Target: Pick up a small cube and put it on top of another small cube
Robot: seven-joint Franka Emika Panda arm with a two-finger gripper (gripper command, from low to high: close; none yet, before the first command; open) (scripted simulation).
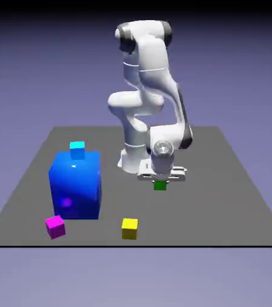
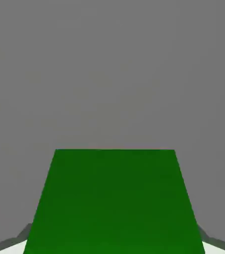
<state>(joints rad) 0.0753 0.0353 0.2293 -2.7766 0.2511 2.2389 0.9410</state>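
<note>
Exterior view first: the gripper points down over the dark table, in front of the robot's base, with the green cube directly beneath the hand. Hand view: the same cube fills the lower middle, a fingertip against each side, so the gripper is closed on it, its fingers kept apart only by the cube's width. Whether the cube touches the table is hard to tell, as the arm hides part of it and it looks small from outside. Toward the exterior view's left stands a big blue block with a rounded top, and a cyan cube shows at its upper edge. A magenta cube, turned at an angle, lies near the block's lower left corner. The yellow cube sits near the table's front edge, well apart from the green one.
</note>
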